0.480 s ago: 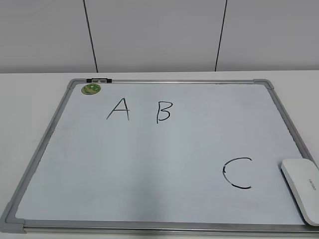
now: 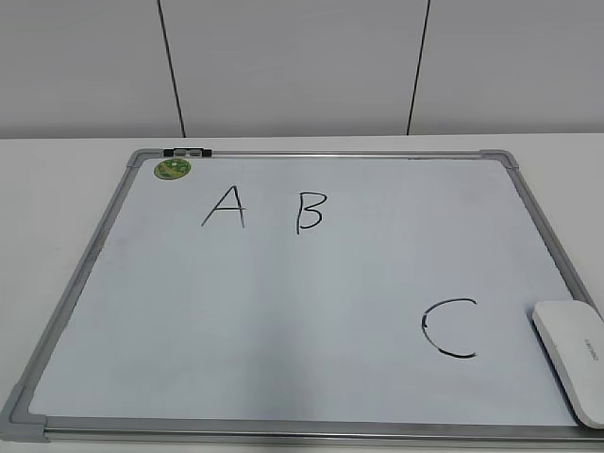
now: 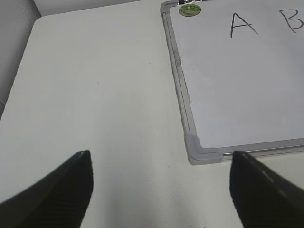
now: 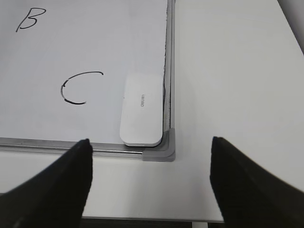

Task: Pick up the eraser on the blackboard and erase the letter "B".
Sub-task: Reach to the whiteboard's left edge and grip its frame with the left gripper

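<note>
The blackboard (image 2: 311,311) is a white dry-erase board with a grey frame, lying flat on the table. The black letter "B" (image 2: 310,212) sits near its top middle, right of an "A" (image 2: 225,207); it also shows in the right wrist view (image 4: 31,19). The white eraser (image 2: 572,357) lies in the board's near right corner, also in the right wrist view (image 4: 142,109). My right gripper (image 4: 149,178) is open and empty, over the table just short of that corner. My left gripper (image 3: 160,187) is open and empty, over bare table left of the board's near left corner (image 3: 202,151).
A black "C" (image 2: 451,327) is drawn left of the eraser. A round green sticker (image 2: 173,169) sits at the board's top left. The white table (image 3: 95,95) extends left of the board; its front edge shows under the right gripper (image 4: 152,219).
</note>
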Robot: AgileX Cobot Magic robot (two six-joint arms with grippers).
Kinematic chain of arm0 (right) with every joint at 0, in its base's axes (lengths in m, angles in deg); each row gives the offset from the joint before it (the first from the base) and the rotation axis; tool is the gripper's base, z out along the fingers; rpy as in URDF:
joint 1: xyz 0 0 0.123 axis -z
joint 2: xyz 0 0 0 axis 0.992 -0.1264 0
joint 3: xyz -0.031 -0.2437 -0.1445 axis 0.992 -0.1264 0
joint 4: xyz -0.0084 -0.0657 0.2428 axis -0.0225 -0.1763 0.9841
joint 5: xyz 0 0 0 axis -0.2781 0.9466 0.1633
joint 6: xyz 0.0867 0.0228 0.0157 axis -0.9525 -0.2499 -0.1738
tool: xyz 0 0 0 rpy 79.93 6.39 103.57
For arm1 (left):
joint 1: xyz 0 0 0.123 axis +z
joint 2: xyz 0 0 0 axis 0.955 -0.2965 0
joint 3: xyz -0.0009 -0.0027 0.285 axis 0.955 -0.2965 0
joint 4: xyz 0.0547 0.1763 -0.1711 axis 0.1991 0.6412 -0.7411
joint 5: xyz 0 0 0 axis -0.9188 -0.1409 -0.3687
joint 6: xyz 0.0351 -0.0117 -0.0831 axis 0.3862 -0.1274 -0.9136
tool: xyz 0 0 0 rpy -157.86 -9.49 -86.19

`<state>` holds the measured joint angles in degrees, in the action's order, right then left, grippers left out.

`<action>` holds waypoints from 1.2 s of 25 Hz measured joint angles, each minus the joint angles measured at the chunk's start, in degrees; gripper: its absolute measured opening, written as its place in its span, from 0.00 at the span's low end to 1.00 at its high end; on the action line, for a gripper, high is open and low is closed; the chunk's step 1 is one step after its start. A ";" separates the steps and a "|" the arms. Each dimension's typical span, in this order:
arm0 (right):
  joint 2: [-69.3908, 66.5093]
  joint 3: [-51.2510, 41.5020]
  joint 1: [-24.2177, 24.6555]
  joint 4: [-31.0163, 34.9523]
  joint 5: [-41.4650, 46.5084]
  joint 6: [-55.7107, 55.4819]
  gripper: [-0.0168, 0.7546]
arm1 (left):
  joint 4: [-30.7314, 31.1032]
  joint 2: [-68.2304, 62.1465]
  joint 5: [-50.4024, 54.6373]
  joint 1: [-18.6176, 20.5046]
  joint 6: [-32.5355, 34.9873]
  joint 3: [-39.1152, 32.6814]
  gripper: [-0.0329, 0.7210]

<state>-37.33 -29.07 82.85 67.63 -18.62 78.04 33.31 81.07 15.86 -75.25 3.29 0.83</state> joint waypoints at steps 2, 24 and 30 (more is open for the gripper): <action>0.00 0.00 0.00 0.00 0.00 0.00 0.76 | 0.00 0.00 0.00 0.00 0.00 0.00 0.94; 0.00 0.00 0.00 0.00 0.00 0.00 0.76 | -0.43 -25.21 -10.93 0.00 0.00 7.42 0.79; 0.00 0.00 0.00 0.00 0.00 0.00 0.76 | -1.70 -49.28 -14.55 0.00 0.00 13.21 0.79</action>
<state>-37.33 -29.07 82.85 67.63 -18.62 78.04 31.61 31.80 1.32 -75.25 3.29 14.04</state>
